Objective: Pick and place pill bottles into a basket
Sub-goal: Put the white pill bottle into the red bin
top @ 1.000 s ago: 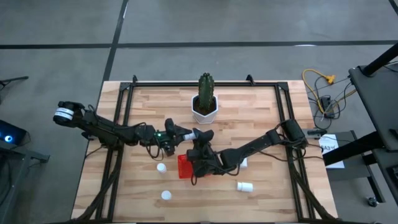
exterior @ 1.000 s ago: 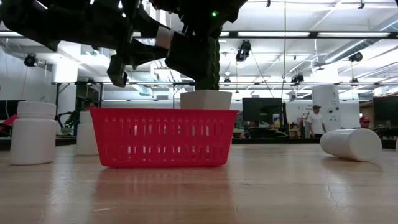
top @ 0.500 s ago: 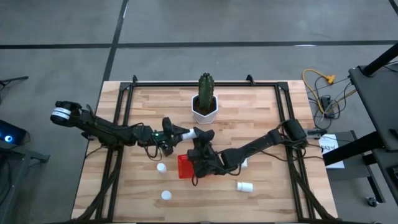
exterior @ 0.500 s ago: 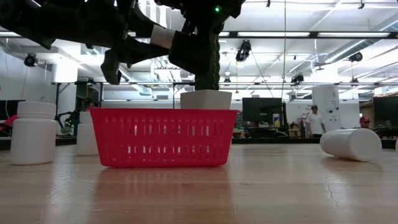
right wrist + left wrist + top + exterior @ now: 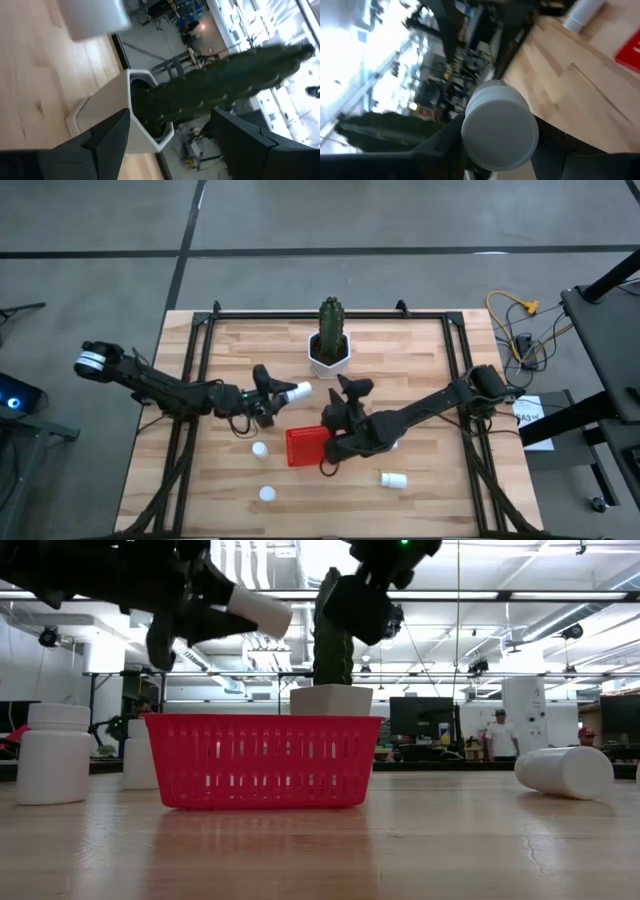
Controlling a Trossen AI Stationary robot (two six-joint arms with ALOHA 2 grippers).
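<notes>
My left gripper (image 5: pixel 270 396) is shut on a white pill bottle (image 5: pixel 296 391) held in the air, just left of the cactus pot and beyond the red basket's (image 5: pixel 307 446) far edge. The bottle also shows in the low view (image 5: pixel 258 612) and the left wrist view (image 5: pixel 500 131). My right gripper (image 5: pixel 349 393) is open and empty, to the right of the bottle and above the basket's far right corner. Two bottles stand on the table left of the basket (image 5: pixel 260 449) (image 5: pixel 267 493). One bottle lies on its side to the basket's right (image 5: pixel 394 478). My left gripper pinches the pill bottle by its round sides (image 5: pixel 470 125) between its two fingers (image 5: pixel 437 147). The fingers come level from the table's left and lie along the bottle. The bottle lies about level, one end sticking out past the fingertips toward the right, lifted clear above the table.
A white hexagonal pot with a green cactus (image 5: pixel 329 352) stands at the table's far middle, close in front of my right gripper (image 5: pixel 170 125). A small white thing (image 5: pixel 393 443) shows partly under the right arm. Cables lie off the table's right side. People stand far back in the room.
My right gripper has drawn away from the bottle toward the table's right, and its arm has uncovered the basket. My left gripper has gone a little toward the table's left edge, still shut on the bottle, which stays level and clear of the table.
</notes>
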